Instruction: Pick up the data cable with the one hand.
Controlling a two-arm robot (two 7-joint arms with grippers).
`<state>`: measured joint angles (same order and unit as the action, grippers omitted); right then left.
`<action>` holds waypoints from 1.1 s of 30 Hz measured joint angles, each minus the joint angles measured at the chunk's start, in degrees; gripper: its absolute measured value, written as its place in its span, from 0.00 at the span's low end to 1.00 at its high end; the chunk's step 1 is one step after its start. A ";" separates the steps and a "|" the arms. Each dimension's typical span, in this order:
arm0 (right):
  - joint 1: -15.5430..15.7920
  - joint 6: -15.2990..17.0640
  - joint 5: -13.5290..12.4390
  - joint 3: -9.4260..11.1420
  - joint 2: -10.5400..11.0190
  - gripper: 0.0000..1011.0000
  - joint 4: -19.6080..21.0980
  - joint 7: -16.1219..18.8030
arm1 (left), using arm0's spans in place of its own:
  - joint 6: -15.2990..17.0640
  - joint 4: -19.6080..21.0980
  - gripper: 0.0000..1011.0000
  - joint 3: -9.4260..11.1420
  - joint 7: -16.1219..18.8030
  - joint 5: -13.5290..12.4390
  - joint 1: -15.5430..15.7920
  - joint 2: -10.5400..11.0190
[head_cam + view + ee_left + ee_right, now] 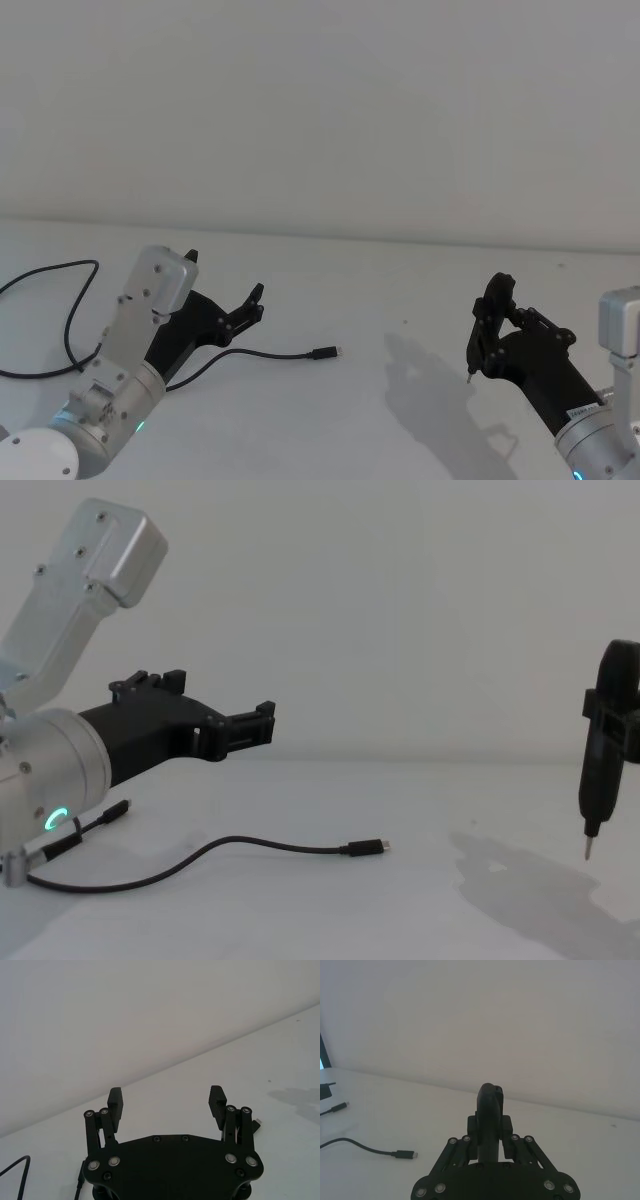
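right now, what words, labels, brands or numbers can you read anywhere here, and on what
Small white label on the black wrist behind the shut right gripper: print too small to read.
Long thin black data cable on the white table: no marking visible.
Open left gripper near the cable: no text visible.

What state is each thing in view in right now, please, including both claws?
data cable, lying loose on the table, not grasped, plug end free.
left claw, open, raised over the table near the cable, holding nothing.
right claw, shut, raised on the right side, well apart from the cable.
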<state>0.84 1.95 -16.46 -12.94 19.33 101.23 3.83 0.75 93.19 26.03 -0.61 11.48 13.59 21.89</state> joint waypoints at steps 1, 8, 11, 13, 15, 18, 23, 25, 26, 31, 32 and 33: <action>0.00 0.00 0.00 0.00 0.00 0.27 0.00 0.00 | 0.00 -0.01 0.99 0.00 0.00 0.00 0.00 0.00; 0.00 0.00 0.00 0.00 0.00 0.27 0.00 0.00 | 0.02 -0.02 0.99 0.00 -0.02 0.00 0.00 0.00; 0.00 0.00 0.00 0.00 0.00 0.27 0.00 0.00 | 0.04 -0.02 0.99 0.00 -0.02 0.00 0.00 0.00; 0.00 0.00 0.00 0.00 0.00 0.27 0.00 0.00 | 0.05 -0.02 0.99 0.00 -0.01 0.00 0.00 0.00; 0.00 0.00 0.00 0.00 0.00 0.27 0.00 0.00 | 0.05 -0.02 0.99 0.00 -0.02 0.00 0.00 0.00; 0.00 0.00 0.00 0.00 0.00 0.27 0.00 0.00 | 0.05 -0.02 0.99 0.00 -0.02 0.00 0.00 0.00; 0.00 0.00 0.00 0.00 0.00 0.27 0.00 0.00 | 0.05 -0.02 0.99 0.00 -0.02 0.00 0.00 0.00; 0.00 0.00 0.00 0.00 0.00 0.27 0.00 0.00 | 0.05 -0.02 0.99 0.00 -0.02 0.00 0.00 0.00; 0.00 0.00 0.00 0.00 0.00 0.27 0.00 0.00 | 0.05 -0.02 0.99 0.00 -0.02 0.00 0.00 0.00; 0.00 0.00 0.00 0.00 0.00 0.27 0.00 0.00 | 0.05 -0.01 0.99 0.00 -0.02 0.00 0.00 0.00; 0.00 0.00 0.00 0.00 0.00 0.27 0.00 0.00 | 0.05 -0.01 0.99 0.00 -0.02 0.00 0.00 0.00; 0.00 0.00 0.00 0.00 0.00 0.27 0.00 0.00 | 0.05 -0.01 0.99 0.00 -0.02 0.00 0.00 0.00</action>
<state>0.84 1.95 -16.46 -12.94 19.33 101.23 3.83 0.80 93.18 26.03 -0.63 11.48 13.59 21.89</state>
